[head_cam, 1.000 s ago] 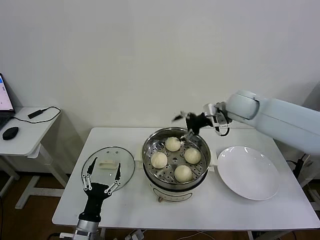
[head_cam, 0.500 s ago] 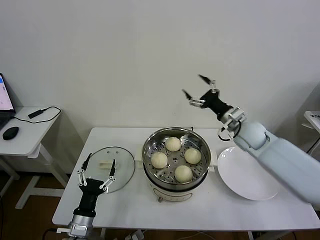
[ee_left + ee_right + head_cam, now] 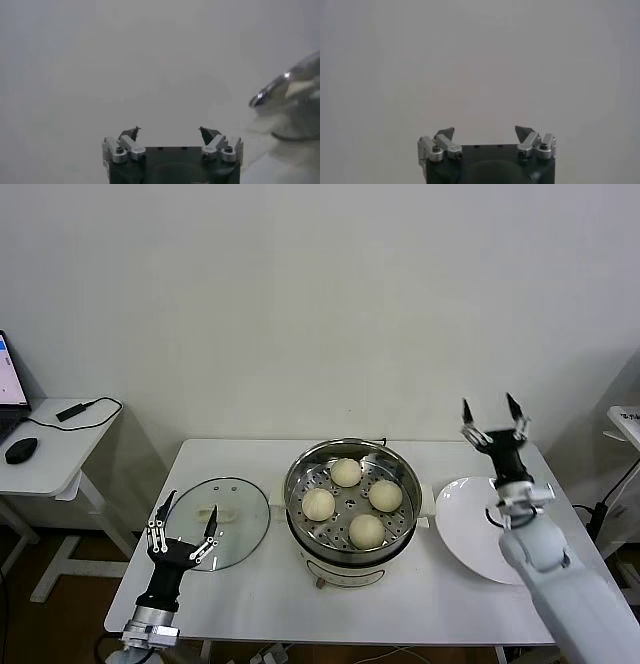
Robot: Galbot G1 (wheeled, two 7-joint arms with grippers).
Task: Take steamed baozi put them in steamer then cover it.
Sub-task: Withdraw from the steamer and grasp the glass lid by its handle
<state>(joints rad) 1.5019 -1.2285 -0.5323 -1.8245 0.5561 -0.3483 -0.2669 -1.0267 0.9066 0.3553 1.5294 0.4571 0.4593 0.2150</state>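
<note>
Several steamed baozi [image 3: 346,472] lie on the perforated tray inside the steel steamer [image 3: 300,515] at the table's middle. The steamer is uncovered. Its glass lid [image 3: 240,529] with a white handle lies flat on the table to the left of the steamer. My left gripper [image 3: 180,520] is open and empty, pointing up at the lid's near left edge. My right gripper [image 3: 492,416] is open and empty, pointing up above the far edge of the white plate [image 3: 470,534]. The left wrist view shows open fingertips [image 3: 133,133] and part of the steamer [image 3: 280,85]; the right wrist view shows open fingertips [image 3: 445,133] and the wall.
The empty white plate lies to the right of the steamer. A side desk [image 3: 45,459] with a mouse and a cable stands off the table's left. The white wall is close behind the table.
My right arm swung from over the steamer's far rim up and away to the right, and now stands above the plate. My left gripper moved a little to the left by the lid.
</note>
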